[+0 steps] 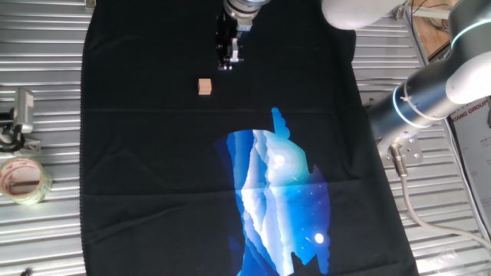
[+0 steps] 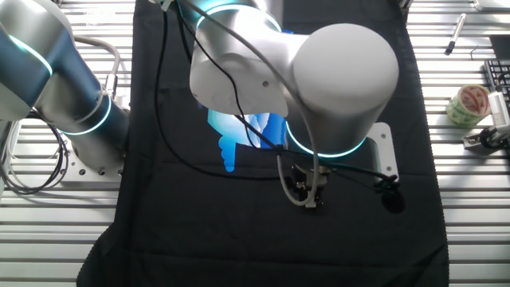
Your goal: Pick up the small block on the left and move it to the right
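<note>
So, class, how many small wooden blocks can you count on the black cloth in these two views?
1. The small block sits on the black cloth, just beside the end effector. In the other fixed view the arm hides it, so more could be hidden there.

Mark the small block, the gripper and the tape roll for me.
small block [image 1: 204,87]: one fixed view, top face.
gripper [image 1: 228,66]: both fixed views, between the fingertips.
tape roll [image 1: 23,179]: both fixed views, its rim.

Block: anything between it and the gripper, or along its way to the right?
Nothing visible. The block sits alone on the black cloth, with the gripper just beyond it. The other fixed view hides the block behind the arm.
</note>
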You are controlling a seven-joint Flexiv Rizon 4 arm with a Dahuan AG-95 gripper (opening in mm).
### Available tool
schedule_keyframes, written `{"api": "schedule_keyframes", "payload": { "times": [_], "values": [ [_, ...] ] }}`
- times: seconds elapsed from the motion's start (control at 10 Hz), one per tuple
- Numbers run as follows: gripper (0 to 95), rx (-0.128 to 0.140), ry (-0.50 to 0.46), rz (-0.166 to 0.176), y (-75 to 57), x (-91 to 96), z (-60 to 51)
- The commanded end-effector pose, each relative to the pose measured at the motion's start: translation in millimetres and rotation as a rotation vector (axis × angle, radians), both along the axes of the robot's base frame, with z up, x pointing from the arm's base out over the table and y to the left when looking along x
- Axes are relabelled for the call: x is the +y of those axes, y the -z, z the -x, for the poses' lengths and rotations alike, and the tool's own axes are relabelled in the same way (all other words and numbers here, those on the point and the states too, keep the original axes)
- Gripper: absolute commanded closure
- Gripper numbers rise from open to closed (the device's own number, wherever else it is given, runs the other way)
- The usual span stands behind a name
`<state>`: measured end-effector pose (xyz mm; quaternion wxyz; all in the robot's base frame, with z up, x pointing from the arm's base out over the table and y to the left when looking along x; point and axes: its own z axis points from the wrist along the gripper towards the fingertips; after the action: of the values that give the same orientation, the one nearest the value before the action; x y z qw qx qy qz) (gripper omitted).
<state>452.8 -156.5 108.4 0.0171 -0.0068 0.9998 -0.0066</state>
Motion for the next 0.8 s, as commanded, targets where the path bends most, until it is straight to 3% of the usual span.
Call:
{"api": "schedule_keyframes", "payload": {
  "times": [0.1,0.3,0.4,0.5,0.6,0.8],
  "values": [
    [95.0,0.006,-0.021,0.021,-0.5,-0.5,-0.7],
    [95.0,0.006,-0.039,0.026,-2.9,-1.6,-0.6],
    [76.0,-0.001,-0.07,0.044,-3.5,-2.1,-0.5],
    [76.0,-0.003,-0.076,0.047,-3.5,-2.1,-0.5],
    [57.0,-0.011,-0.084,0.045,-3.5,-2.1,-0.6],
    [57.0,-0.011,-0.076,0.037,-3.4,-2.1,-0.6]
  ]
}}
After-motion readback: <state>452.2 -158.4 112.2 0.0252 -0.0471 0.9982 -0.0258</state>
